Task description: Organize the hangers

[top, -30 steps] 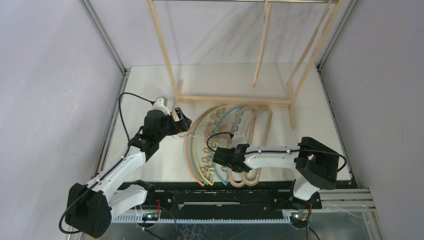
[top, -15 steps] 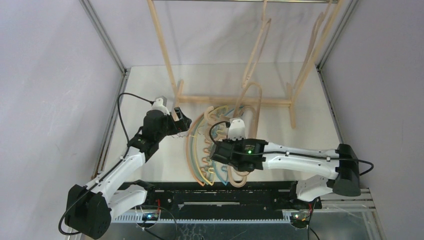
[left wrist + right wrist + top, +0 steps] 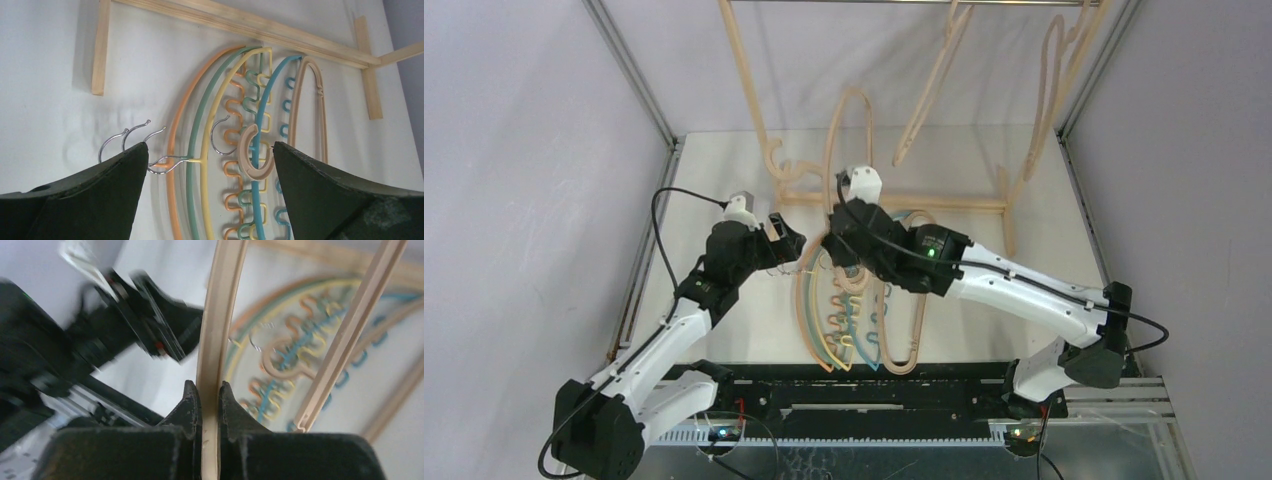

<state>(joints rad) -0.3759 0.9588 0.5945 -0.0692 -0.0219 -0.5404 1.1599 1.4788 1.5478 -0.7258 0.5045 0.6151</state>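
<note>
1. Rack [image 3: 984,203]: the only thing here that holds anything, and no true container is in view. It stands beyond both grippers. Two pale wooden hangers [image 3: 929,100] appear to hang from its top bar, above and beyond the right gripper [image 3: 844,235]. I count these as done.
2. Held wooden hanger [image 3: 221,300]: pinched narrowly between the right gripper's jaws on one strand. The loop rises up and away from that hand, off the table and short of the bar. Judgement: hanging step in hand, hook not yet on the bar.
3. Table wooden hanger [image 3: 296,115]: lies flat, to the right of the left gripper [image 3: 210,150] and past its fingers. No other seems to lie under the right arm.
4. Coloured hangers, nested flat to the right of the left gripper, past its fingers: orange hanger [image 3: 170,150], green hanger [image 3: 190,170], yellow hanger [image 3: 205,190], teal hanger [image 3: 258,200]. None is lifted.
5. Metal hooks [image 3: 125,137]: fanned out just off the left gripper's left finger. That hand is spread wide, holds nothing and hovers above them.
6. Progress: less than half done. The whole coloured set and the table wooden hanger remain.
</note>
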